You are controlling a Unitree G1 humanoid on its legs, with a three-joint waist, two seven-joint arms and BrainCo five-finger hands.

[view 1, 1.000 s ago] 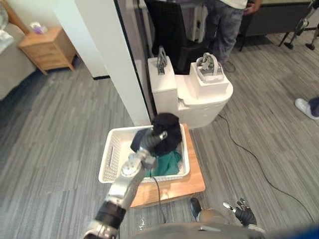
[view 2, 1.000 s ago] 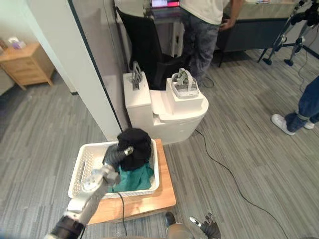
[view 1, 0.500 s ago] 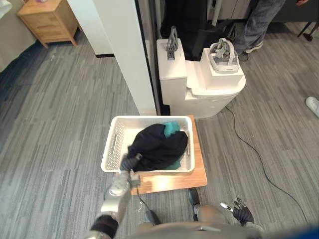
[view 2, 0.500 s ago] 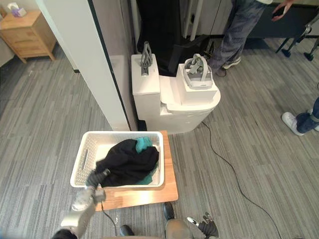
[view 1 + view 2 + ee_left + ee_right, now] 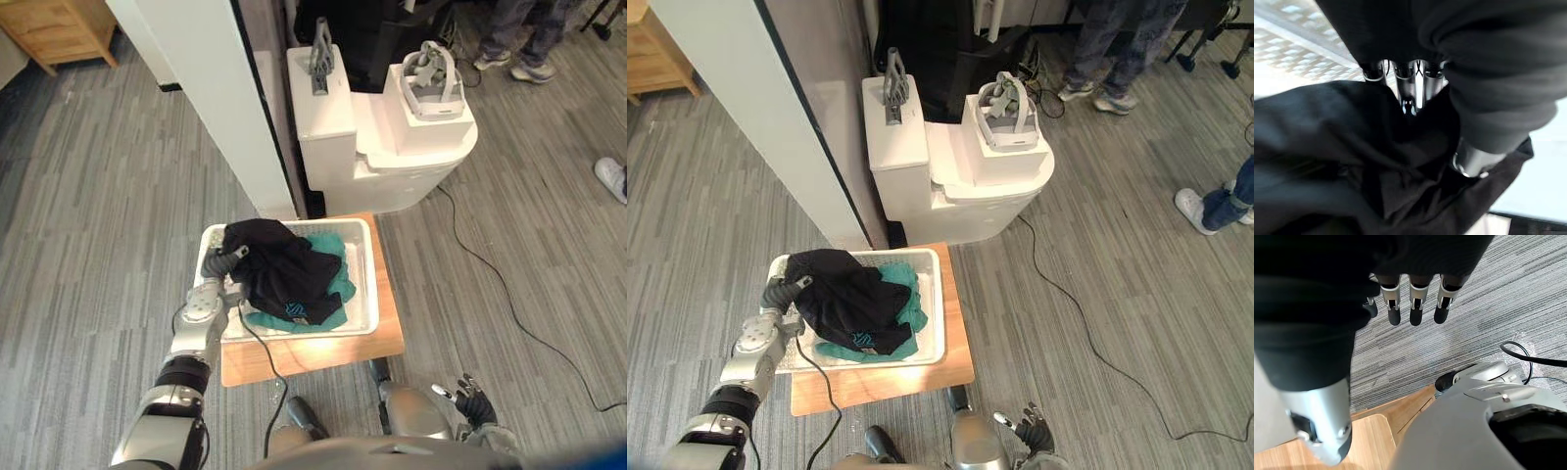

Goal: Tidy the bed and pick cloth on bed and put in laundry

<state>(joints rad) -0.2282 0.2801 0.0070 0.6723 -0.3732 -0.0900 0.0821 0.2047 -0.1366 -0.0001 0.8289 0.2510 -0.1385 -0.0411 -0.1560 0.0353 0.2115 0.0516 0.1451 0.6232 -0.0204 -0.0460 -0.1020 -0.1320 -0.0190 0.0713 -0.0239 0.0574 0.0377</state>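
1. Left hand (image 5: 221, 262): inside the basket's left end, pressed into the black cloth; whether it grips cannot be told.
2. Black cloth (image 5: 284, 269): heaped in the basket, touching the left hand and spreading away to its right.
3. Teal cloth (image 5: 339, 285): beneath the black cloth, showing on the side away from the left hand.
4. White basket (image 5: 368, 294): surrounds the left hand and both cloths; stands on a wooden board (image 5: 323, 354).
5. Right hand (image 5: 472, 401): low over the floor, well apart from the basket, loosely spread, holding nothing.

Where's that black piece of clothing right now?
Seen from the head, the black cloth lies in the white basket on a wooden board, atop a teal cloth, with the robot's left hand at its left edge.
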